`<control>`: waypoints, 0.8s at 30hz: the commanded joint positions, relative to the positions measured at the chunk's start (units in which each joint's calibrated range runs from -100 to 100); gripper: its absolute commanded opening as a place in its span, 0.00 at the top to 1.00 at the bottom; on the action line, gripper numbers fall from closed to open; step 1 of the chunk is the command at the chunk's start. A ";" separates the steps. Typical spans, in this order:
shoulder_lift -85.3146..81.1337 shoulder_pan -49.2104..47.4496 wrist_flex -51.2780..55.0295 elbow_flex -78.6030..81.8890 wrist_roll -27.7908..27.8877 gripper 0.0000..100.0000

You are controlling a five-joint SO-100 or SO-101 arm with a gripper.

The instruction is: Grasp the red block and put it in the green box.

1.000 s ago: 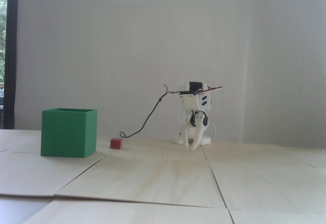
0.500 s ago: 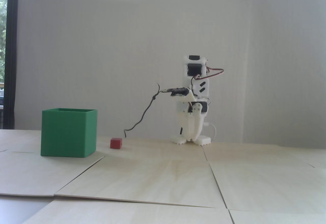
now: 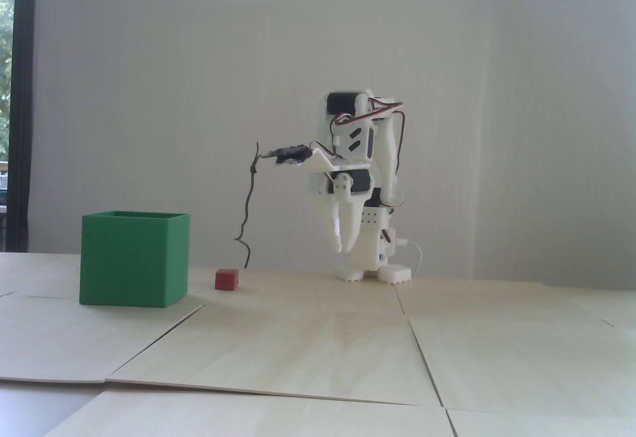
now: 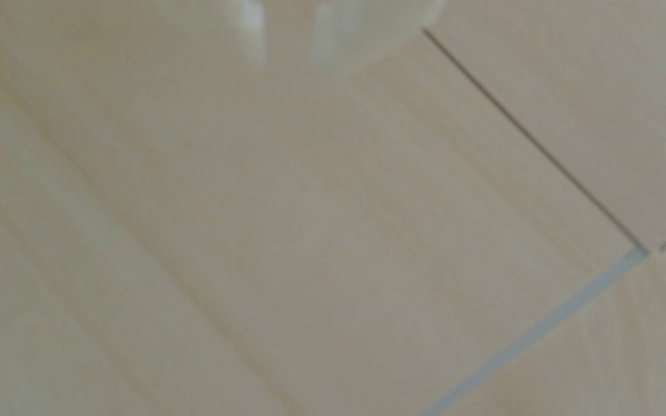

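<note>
Pale wood panels cover the counter (image 3: 318,347), and out on them sits the red block (image 3: 226,279), alone, just right of the green box (image 3: 134,259) with a clear gap between the two in the fixed view. The pincer (image 3: 343,249) hangs fingers-down in front of the white arm's base, well right of the block and clear above the wood, fully closed, and it grips nothing. The wrist view shows just blurred boards and seams, so no block under the camera there. The step in hand looks like the reach: swing left, spread the fingers wider than the cube before dropping, and come down straight over it, one finger each side. Watch the loose dark cable (image 3: 247,208) dangling close behind the block, and don't nudge the cube into the box wall.
</note>
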 commanded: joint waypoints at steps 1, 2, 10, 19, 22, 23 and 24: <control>-0.12 5.74 0.71 -8.46 0.18 0.98; -0.12 6.54 0.71 -8.46 0.18 0.98; 0.04 12.81 6.19 -7.75 0.29 0.98; 4.94 22.62 5.93 -8.55 0.29 0.98; 4.94 23.11 5.77 -8.55 0.34 0.98; 4.94 22.86 5.77 -8.55 0.34 0.97; 4.94 22.70 5.77 -8.55 0.34 0.97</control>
